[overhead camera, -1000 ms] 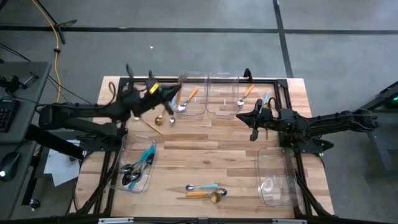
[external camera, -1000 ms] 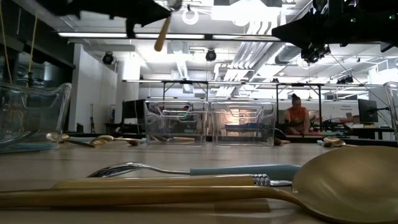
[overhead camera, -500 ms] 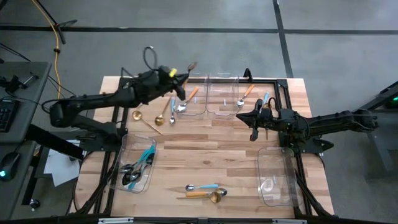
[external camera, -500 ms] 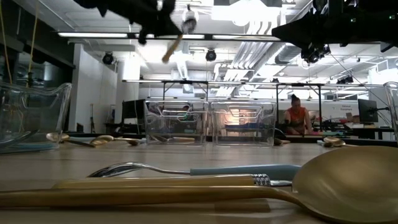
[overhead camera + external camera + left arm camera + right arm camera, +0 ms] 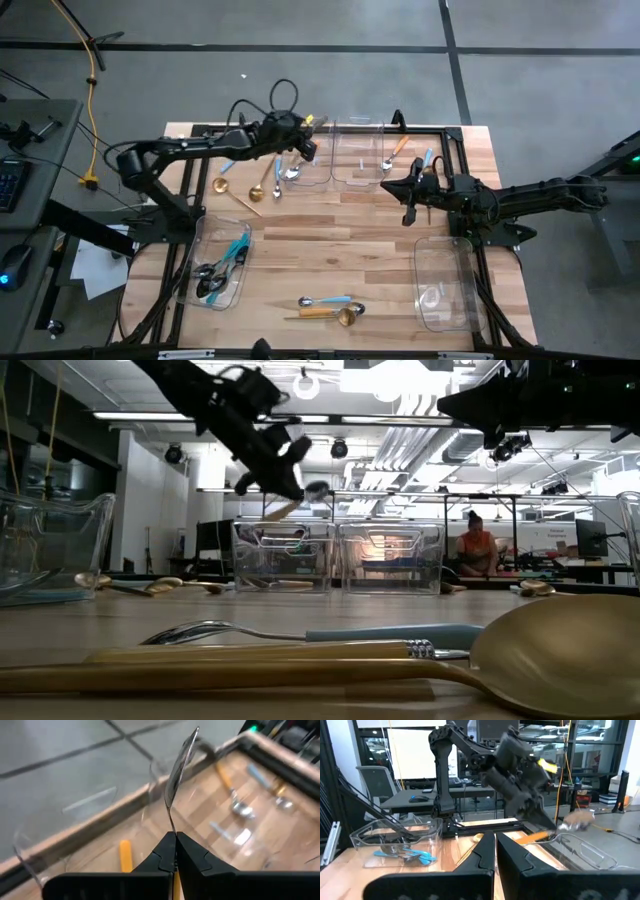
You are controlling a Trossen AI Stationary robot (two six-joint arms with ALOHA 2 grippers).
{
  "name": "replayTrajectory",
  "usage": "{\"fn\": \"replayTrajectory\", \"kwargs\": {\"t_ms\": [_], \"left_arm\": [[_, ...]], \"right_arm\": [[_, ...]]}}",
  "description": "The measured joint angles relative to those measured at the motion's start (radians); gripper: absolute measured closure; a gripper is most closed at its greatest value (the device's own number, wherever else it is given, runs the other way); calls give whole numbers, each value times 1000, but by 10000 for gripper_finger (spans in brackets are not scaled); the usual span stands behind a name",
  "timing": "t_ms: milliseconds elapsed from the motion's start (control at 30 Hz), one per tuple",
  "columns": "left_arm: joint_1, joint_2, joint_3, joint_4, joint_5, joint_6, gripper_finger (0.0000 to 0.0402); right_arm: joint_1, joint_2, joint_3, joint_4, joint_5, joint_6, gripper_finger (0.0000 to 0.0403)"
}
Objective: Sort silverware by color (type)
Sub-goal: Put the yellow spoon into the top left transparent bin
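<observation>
My left gripper [image 5: 303, 146] hangs over the far-left clear bin [image 5: 322, 176], shut on a spoon [image 5: 302, 497] with a silver head and an orange handle. Another orange-handled spoon [image 5: 300, 161] lies in that bin. Two gold spoons [image 5: 262, 187] lie on the table left of it. Near the front edge lie a light-blue-handled spoon [image 5: 326, 301] and an orange-handled gold-headed one [image 5: 328, 314]. My right gripper [image 5: 407, 206] waits shut, right of the middle, holding nothing. My left gripper pinches the spoon's thin silver neck [image 5: 171, 824] between its two fingertips. The fingers slant down from the table's left. The silver head [image 5: 181, 762] sticks out past the fingertips, and the orange handle [image 5: 282, 511] slants down below them. The spoon is clear of the bin.
One more clear bin stands beside the far-left one. A near-left bin [image 5: 204, 228] holds dark utensils with blue handles. A near-right bin [image 5: 442, 250] stands by the right arm. A person sits in the room beyond.
My left gripper has carried the orange-handled spoon toward the table's right, from beside the gold spoons to over the far-left bin. It has come down and tipped from level to slanting downward. It has stayed shut on the spoon.
</observation>
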State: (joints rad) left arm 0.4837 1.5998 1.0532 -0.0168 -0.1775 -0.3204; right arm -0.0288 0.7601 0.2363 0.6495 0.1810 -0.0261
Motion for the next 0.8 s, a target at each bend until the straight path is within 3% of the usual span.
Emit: {"fn": "replayTrajectory", "kwargs": {"t_ms": [433,800], "left_arm": [[3,178,40,-33,-9,-1,402],[35,243,40,-50,-19,-19,402]], "right_arm": [[0,0,0,-2,0,-1,403],[0,0,0,-10,0,3,403]]}}
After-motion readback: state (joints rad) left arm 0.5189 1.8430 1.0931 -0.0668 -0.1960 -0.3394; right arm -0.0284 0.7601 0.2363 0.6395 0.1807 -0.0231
